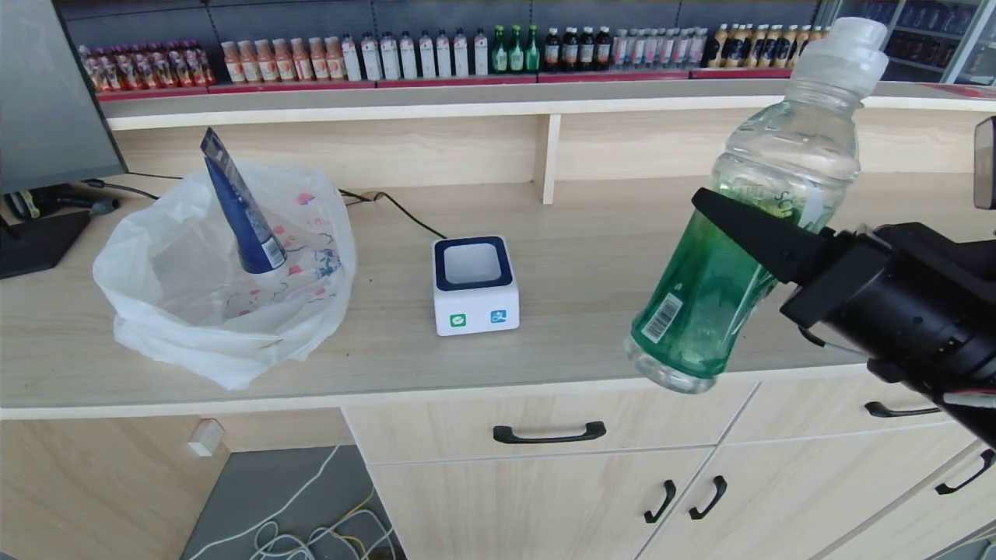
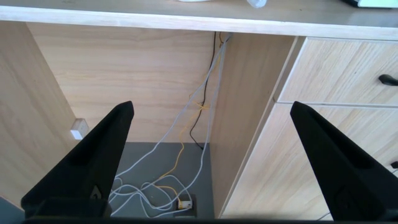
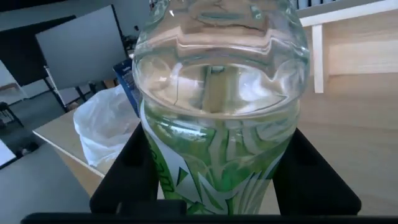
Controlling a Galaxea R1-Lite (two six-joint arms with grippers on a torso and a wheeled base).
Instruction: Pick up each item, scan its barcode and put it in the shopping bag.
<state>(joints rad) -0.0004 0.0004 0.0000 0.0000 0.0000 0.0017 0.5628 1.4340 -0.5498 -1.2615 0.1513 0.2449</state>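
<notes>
A pale wood counter [image 1: 591,257] runs from left to right, with a low wooden back wall and an upright divider behind it. Beyond that, a far shelf [image 1: 467,78] carries a long row of drinks. A dark monitor [image 1: 47,93] stands at the far left corner, and a black cable [image 1: 405,214] trails along the counter toward the middle. The white bag [image 1: 179,311] sits open on the left of the counter, and a blue tube [image 1: 241,210] stands tilted inside it. The white scanner [image 1: 475,285], with its dark-rimmed window facing up, rests at the middle, well apart from the bag. On the right, the right gripper [image 1: 727,222] clamps the bottle [image 1: 786,148] around its green waist and holds it tilted in the air over the near edge of the counter, cap up and barcode [image 1: 661,317] low on its side. Drawers [image 1: 545,459] with black handles fill the cabinet front below. The left gripper [image 2: 211,109] hangs below counter level with its fingers spread wide and nothing between them, facing an open bay where loose wires [image 2: 168,186] lie on the grey floor.
</notes>
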